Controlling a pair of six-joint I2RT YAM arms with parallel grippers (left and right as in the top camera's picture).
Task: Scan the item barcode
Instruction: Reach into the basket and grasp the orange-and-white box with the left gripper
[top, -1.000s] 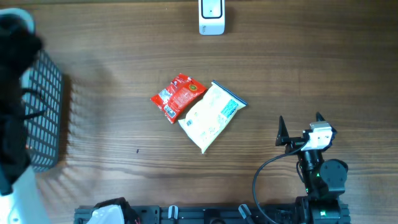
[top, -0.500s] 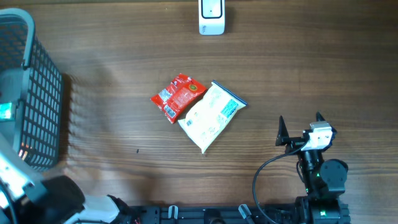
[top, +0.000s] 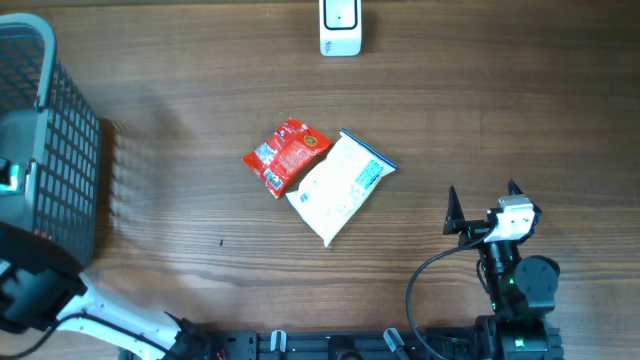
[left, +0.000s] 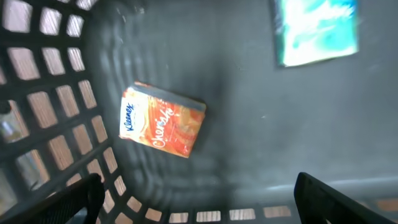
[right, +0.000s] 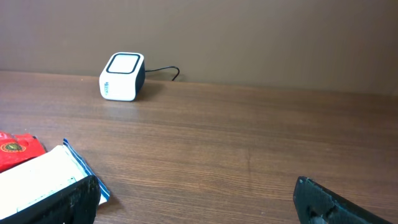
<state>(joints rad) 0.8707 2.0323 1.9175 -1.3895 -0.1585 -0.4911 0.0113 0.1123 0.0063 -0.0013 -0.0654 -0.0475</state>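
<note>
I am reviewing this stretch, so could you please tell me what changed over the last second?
The left arm swung off the far end of the basket toward the near edge of the table. The left gripper is open and empty; nothing was picked up. The red packet, white pouch, scanner and right gripper have not moved.

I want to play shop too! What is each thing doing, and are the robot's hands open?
red packet: flat on the table.
white pouch: flat, edge against the red packet.
scanner: standing at the far edge, nothing before it.
basket: holds two packs.
orange tissue pack: lying in the basket.
teal pack: lying in the basket.
left gripper: open, empty, over the basket.
right gripper: open, empty.
</note>
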